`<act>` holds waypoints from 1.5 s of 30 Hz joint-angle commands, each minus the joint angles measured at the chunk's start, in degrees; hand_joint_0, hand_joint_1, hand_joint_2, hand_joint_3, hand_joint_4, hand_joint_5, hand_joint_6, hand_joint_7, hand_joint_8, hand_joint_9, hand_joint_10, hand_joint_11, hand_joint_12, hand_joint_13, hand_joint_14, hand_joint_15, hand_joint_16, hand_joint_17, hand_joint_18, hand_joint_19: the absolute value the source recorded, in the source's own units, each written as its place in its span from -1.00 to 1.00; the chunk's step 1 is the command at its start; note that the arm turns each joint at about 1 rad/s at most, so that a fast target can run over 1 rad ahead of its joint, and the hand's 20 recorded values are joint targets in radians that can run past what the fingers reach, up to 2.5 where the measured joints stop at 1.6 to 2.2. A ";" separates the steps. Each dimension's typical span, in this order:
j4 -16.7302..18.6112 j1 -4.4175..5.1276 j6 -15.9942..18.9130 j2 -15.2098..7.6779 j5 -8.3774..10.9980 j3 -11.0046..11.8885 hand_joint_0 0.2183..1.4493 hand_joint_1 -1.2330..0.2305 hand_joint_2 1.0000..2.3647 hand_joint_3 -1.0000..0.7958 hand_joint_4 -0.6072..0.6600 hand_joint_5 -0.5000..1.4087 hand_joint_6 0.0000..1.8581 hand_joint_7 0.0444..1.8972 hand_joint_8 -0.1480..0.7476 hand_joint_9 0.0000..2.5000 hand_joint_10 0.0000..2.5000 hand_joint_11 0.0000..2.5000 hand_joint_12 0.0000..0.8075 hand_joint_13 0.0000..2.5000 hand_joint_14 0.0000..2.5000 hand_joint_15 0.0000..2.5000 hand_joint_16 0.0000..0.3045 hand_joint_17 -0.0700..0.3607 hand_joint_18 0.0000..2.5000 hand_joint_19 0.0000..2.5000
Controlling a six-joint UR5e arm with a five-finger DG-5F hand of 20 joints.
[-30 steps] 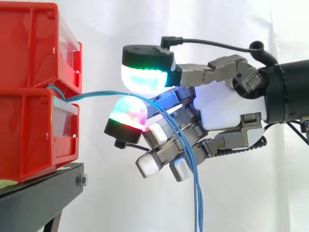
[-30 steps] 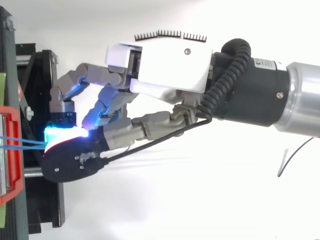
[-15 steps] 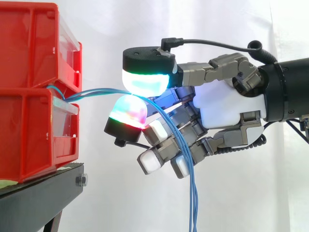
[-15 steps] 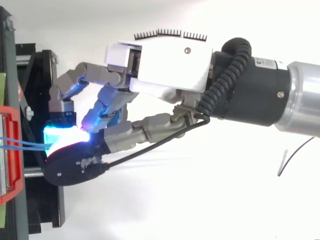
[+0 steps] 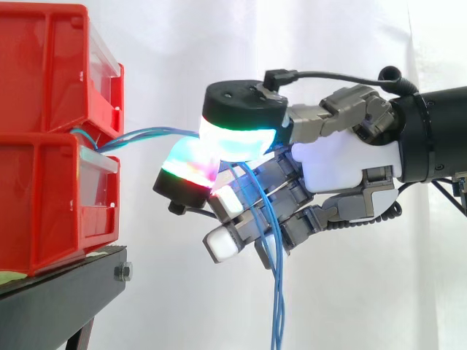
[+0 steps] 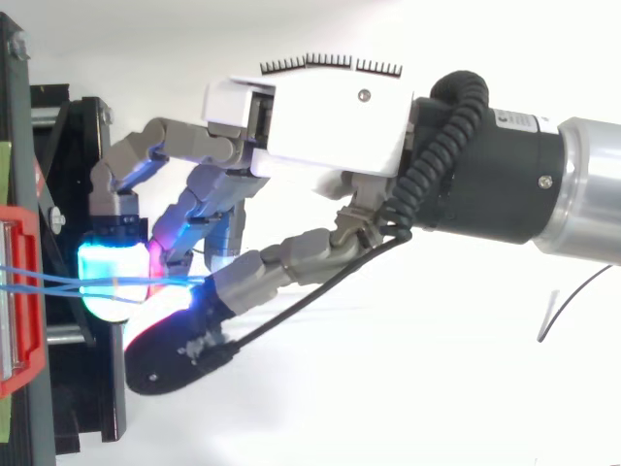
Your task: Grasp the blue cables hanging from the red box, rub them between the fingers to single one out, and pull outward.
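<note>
Blue cables [image 5: 149, 134] run out over the clear front lip of the lower red bin [image 5: 44, 204], which sits beneath an upper red bin [image 5: 44, 65] on a black stand [image 5: 58, 292] before a white curtain [image 5: 182, 44], as seen from the side; whatever else either bin holds cannot be made out through the red walls. The strands cross almost level from the bin to the hand [image 5: 343, 160], which comes in from the right. They pass between a cyan-green pad [image 5: 237, 140] above and a magenta-red pad [image 5: 191, 164] below, the two pressed together on the bundle in a pinch. Beyond the pinch the cables bend down, trail across the curled lower fingers with their white pads [image 5: 222, 244] and hang to the bottom edge, where their ends are cut off. How many strands the pads clamp is hard to tell, since they merge at the contact. From above, the cables [image 6: 58, 282] leave the stacked red bins [image 6: 29, 374] at the left edge as thin, nearly parallel lines. They cross over the stand [image 6: 87, 155] and the cyan pad [image 6: 112, 282], then run on to a blue glow beside the black-backed fingertip [image 6: 175, 349]. The hand [image 6: 320, 107] reaches leftward, its white shell hiding the palm and its thumb the hanging part of the cables, and the bins are cropped by the frame.
</note>
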 commanded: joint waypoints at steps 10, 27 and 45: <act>-0.17 -0.08 -0.09 -0.01 0.00 0.18 -0.62 -0.15 -1.00 -0.44 0.35 -0.65 -0.06 0.01 0.22 -0.20 -0.99 -0.37 0.14 -0.24 -0.99 -0.54 -0.56 0.03 -0.16 -0.45; -0.69 -0.08 -0.09 -0.01 0.00 0.44 -0.38 -0.36 -0.97 -0.05 0.18 -0.64 -0.02 0.09 0.19 -0.18 -0.99 -0.35 0.08 -0.23 -0.99 -0.53 -0.59 -0.03 -0.16 -0.45; -1.05 -0.08 -0.09 -0.01 0.00 0.44 -0.17 -0.67 -0.98 -0.29 0.18 -0.68 -0.02 0.06 0.05 -0.32 -0.99 -0.37 0.01 -0.31 -0.99 -0.55 -0.63 -0.08 -0.22 -0.51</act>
